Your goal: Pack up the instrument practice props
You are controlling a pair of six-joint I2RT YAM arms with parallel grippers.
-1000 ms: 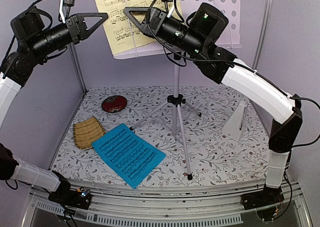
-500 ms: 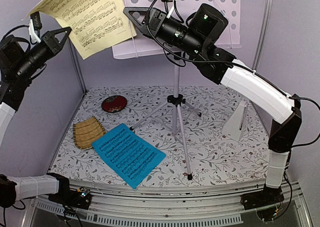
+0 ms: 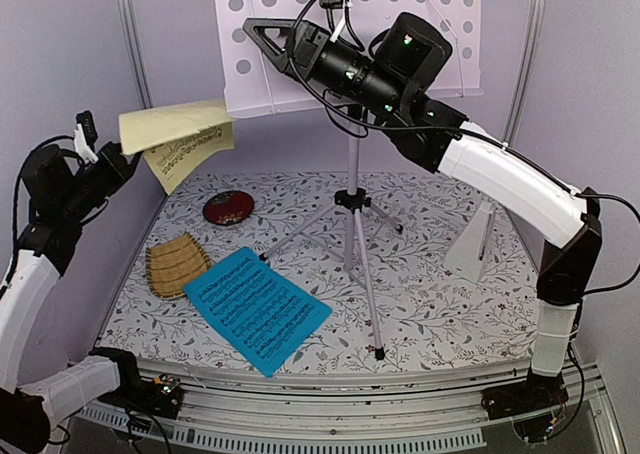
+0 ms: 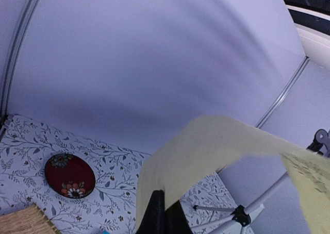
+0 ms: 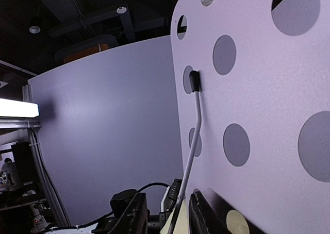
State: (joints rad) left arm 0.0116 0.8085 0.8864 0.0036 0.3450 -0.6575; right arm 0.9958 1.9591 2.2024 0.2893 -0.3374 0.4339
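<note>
My left gripper (image 3: pixel 125 160) is shut on a corner of the pale-yellow music sheet (image 3: pixel 180 134) and holds it in the air at the left wall, above the table. In the left wrist view the sheet (image 4: pixel 216 151) droops over my closed fingers (image 4: pixel 157 216). My right gripper (image 3: pixel 262 36) is high up at the left edge of the white perforated music-stand desk (image 3: pixel 420 34). Its jaws stand apart on either side of the thin wire page holder (image 5: pixel 193 136) on the desk (image 5: pixel 268 89). The silver tripod legs (image 3: pixel 352 224) stand mid-table. The blue music sheet (image 3: pixel 257 309) lies at the front. The white pyramid metronome (image 3: pixel 472 239) stands at the right.
A round red dish (image 3: pixel 228 207) and a yellow woven bamboo tray (image 3: pixel 177 264) lie at the table's left, below the held sheet. The dish (image 4: pixel 69 176) also shows in the left wrist view. Purple walls close in the left, back and right sides.
My left arm has pulled the yellow sheet off the stand and swung it left and down to the left wall. The right arm has barely moved.
</note>
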